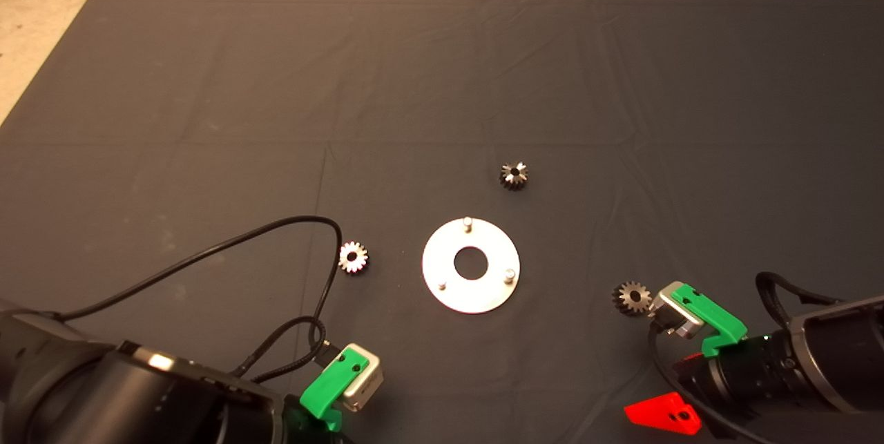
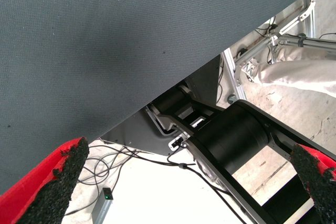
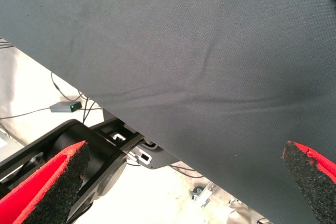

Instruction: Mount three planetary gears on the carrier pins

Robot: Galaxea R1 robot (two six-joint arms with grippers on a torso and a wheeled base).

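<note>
A dark grey mat (image 1: 442, 85) with faint creases covers the table; pale beige floor shows beyond its far edge and far-left corner. Near the middle lies a flat silver round plate (image 1: 471, 265) with a large centre hole, and the 3 carrier pins (image 1: 467, 223) stand bare on it. The 3 planetary gears lie apart on the mat: 1 (image 1: 353, 257) left of the plate, 1 (image 1: 514, 175) just beyond it to the right, 1 (image 1: 631, 297) on the near right. The left gripper (image 2: 184, 192) waits at the near-left edge, fingers (image 2: 58, 182) spread wide. The right gripper (image 3: 184, 182) sits near-right beside that gear, fingers (image 3: 52, 187) wide apart. Both wrist views show the mat's edge, cables on pale floor and the black robot base (image 2: 231, 140).
</note>
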